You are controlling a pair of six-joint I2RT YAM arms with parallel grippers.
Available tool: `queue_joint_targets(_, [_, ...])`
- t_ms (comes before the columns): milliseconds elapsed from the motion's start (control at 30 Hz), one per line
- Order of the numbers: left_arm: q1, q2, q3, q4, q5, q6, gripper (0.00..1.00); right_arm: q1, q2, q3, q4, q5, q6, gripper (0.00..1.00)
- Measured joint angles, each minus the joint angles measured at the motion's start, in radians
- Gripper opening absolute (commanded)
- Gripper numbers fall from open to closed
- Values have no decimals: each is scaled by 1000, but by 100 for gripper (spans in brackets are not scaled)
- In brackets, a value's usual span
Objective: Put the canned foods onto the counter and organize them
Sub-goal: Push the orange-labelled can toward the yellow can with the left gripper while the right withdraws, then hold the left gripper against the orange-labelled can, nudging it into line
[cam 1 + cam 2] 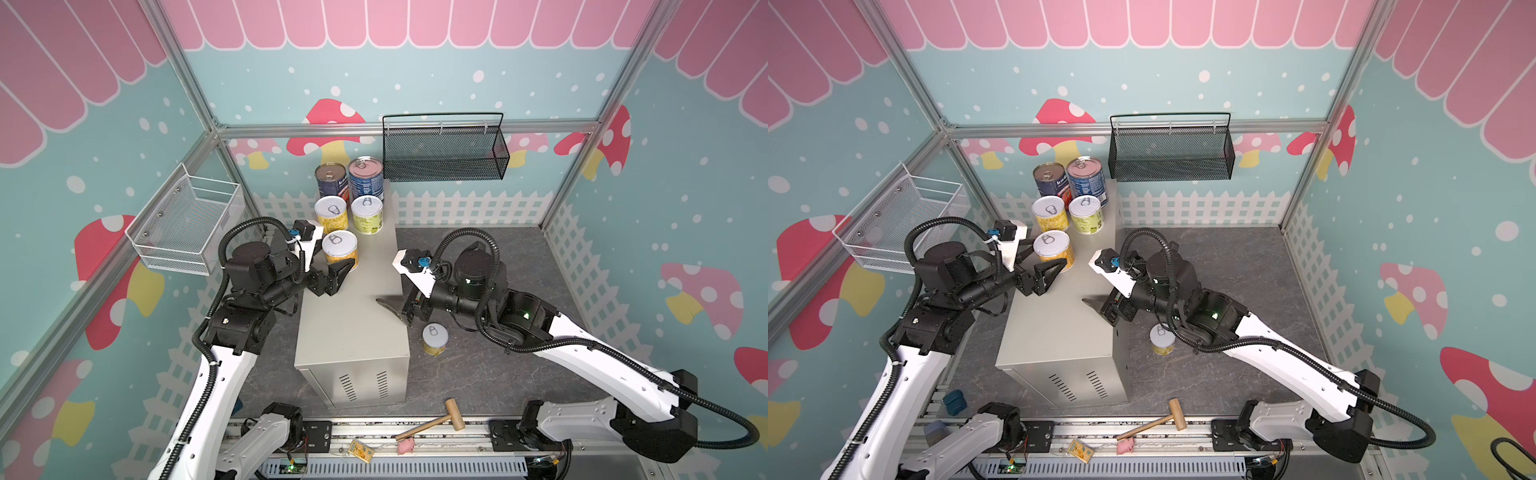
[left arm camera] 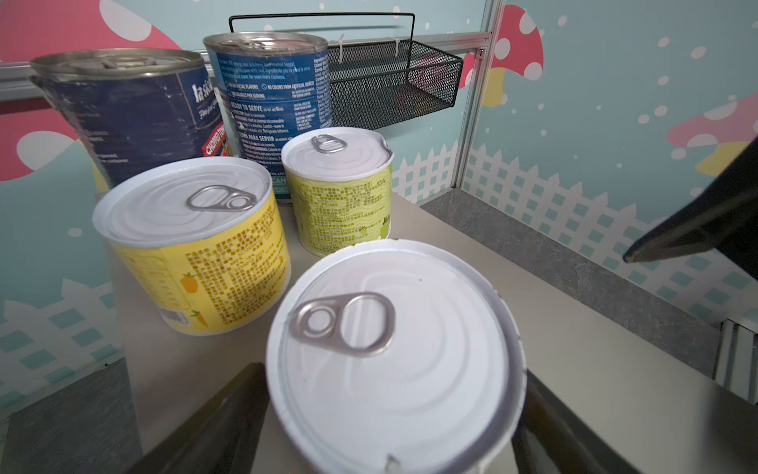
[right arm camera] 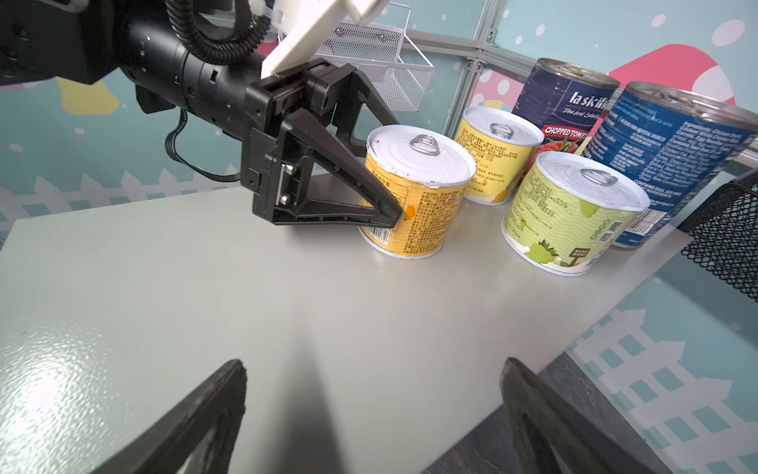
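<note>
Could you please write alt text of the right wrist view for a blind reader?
The left black pincer straddles a short orange-label tin on the beige-grey metal counter, beside two other short tins and two tall blue-label cans; the open right pincer frames the foreground.

Both arms are reaching in from the front rail, elbows bent, heading toward the middle. The left arm (image 1: 226, 374) is angling its wrist (image 1: 282, 286) forward and to the right, and the left gripper (image 1: 338, 257) is sitting high with its jaws spread apart. The right arm (image 1: 582, 353) is stretching across to the left. The right gripper (image 1: 388, 305) is rolled on its side, and its fingers (image 3: 197, 422) are gaping about as wide as they go.
</note>
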Motion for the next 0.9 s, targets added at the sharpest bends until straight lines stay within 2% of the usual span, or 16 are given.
queue_joint_targets(167, [6,16,-11,40,27,-14,88,0,23,1,3,-10,0,97])
queue_joint_targets(300, [6,19,-26,65,29,-23,82,0,35,1,3,-16,1,97])
queue_joint_targets(900, [13,-56,-116,133,-50,-22,75,0,163,131,6,-37,1,97])
